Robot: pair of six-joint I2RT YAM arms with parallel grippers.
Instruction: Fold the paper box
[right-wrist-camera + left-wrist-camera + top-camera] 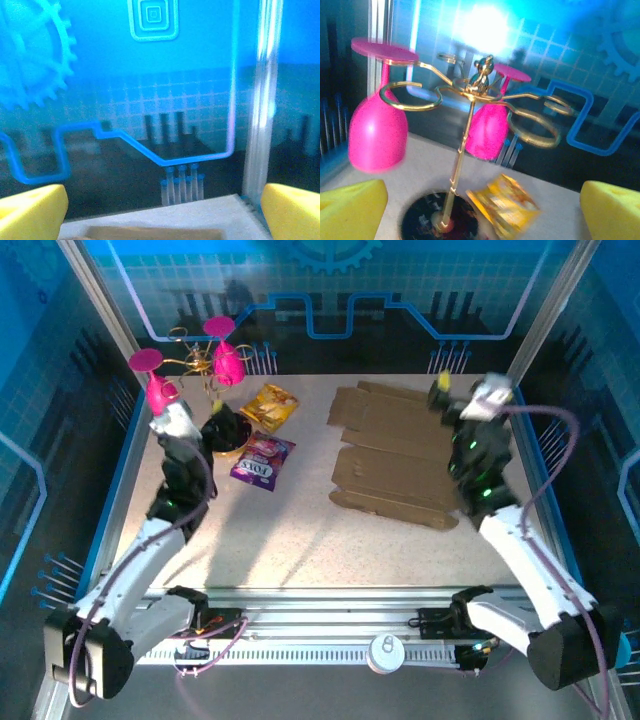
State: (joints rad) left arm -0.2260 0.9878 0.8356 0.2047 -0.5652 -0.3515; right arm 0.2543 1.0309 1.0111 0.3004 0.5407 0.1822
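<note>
The paper box [395, 455] lies flat and unfolded on the right half of the table, a brown die-cut sheet with flaps and tabs. My right gripper [450, 395] hovers over its far right corner, pointing at the back wall. In the right wrist view that gripper [162, 200] is open, with yellow fingers [30, 210] at both lower corners and only a strip of the box's edge [155, 233] below. My left gripper [192, 430] is at the far left beside the glass rack. In the left wrist view it [484, 200] is open and holds nothing.
A gold wire rack [205, 365] on a black round base [225, 430] hangs two pink glasses [160, 390] at the back left. A yellow snack packet [270, 405] and a purple one [262, 460] lie next to it. Metal frame posts and blue walls enclose the table.
</note>
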